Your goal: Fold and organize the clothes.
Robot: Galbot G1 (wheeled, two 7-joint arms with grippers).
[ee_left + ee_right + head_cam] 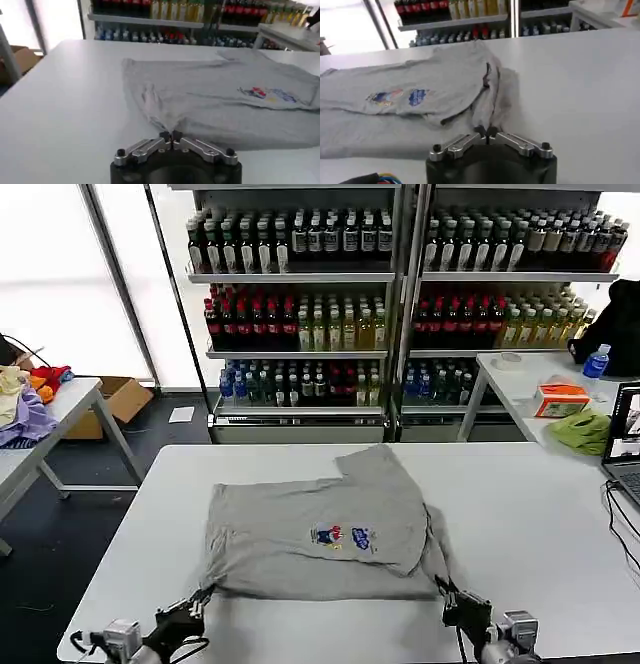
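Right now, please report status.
Left gripper and right gripper shut on near shirt corners. Shirt partly folded on table. Nothing in the way.

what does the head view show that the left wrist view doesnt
Only the head view takes in the right pincer at the shirt's near right corner, the laptop at the table's right edge, the lime-green cloth on the side table and the cloth heap on the far left table. Only the left wrist view gives a close look at the left pincer, shut on the shirt's near left corner. Both show the grey shirt with its chest print, the white table and the bottle shelves.
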